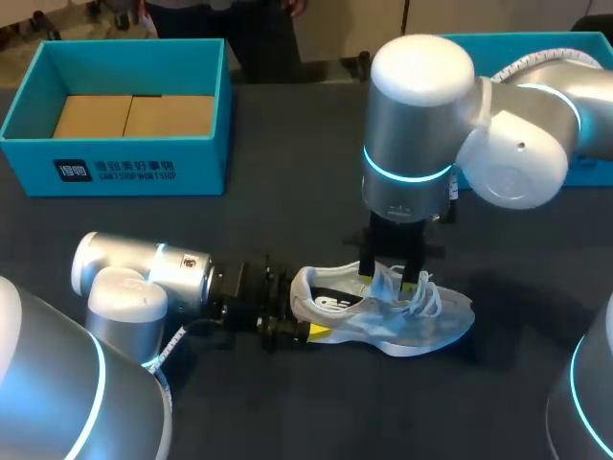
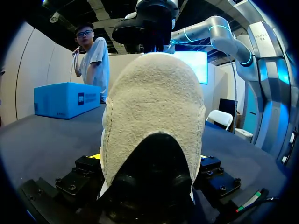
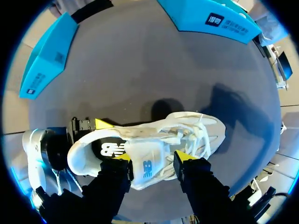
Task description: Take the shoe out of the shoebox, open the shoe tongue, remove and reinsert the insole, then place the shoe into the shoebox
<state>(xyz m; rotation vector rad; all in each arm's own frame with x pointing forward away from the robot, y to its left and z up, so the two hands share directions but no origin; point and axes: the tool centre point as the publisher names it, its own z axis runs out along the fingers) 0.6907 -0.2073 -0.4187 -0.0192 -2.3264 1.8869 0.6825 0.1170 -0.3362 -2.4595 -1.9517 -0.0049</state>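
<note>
White shoe (image 1: 383, 321) lies on its sole on the dark table (image 1: 287, 172), around 5 o'clock from the table's middle in the head view, toe toward 3 o'clock, heel toward 9 o'clock, laces loose

Shoe is outside the shoebox (image 1: 144, 172), well apart from it

Shoebox is blue, open, at 10 o'clock on the table, brown cardboard on its floor

Second blue box (image 1: 536, 57) sits at 1 to 2 o'clock, partly hidden behind the right arm

Left arm comes in low from 8 o'clock, lying nearly flat along the table; left gripper (image 1: 299, 311) is at the shoe's heel

Left wrist view: the heel fills the space ahead of the gripper, a finger on each side of it, yellow tips just showing at both edges, so the fingers are clamped on the heel

Right arm comes in from 2 o'clock and points straight down over the middle of the shoe; right gripper (image 3: 153, 161) is at the shoe opening

Right wrist view: the tongue (image 3: 147, 165) stands up between the two yellow tips, one tip on each side of it, fingers fairly wide apart and closing but not yet gripping it

Inside of the shoe behind the tongue is dark, black insole with a white logo can be made out
</note>
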